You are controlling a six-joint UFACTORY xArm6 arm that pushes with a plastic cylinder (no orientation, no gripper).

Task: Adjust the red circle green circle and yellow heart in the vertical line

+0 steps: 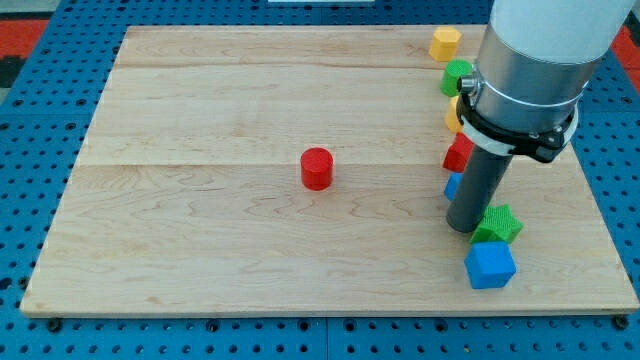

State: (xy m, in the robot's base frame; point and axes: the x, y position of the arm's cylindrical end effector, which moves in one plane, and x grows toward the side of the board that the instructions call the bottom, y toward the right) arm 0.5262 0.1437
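The red circle (316,168) stands alone near the middle of the wooden board (200,230). A green block (456,75), which may be the green circle, and a yellow block (453,113), which may be the yellow heart, sit at the view's right, both partly hidden behind my arm. My tip (462,229) rests on the board far to the right of the red circle and below those two blocks. It touches or nearly touches the green star (498,224) on its right.
A yellow block (445,43) sits at the top right. A red block (457,154) and a blue block (452,186) peek out left of the rod. A blue cube (490,265) lies below the green star. A blue pegboard (30,200) surrounds the board.
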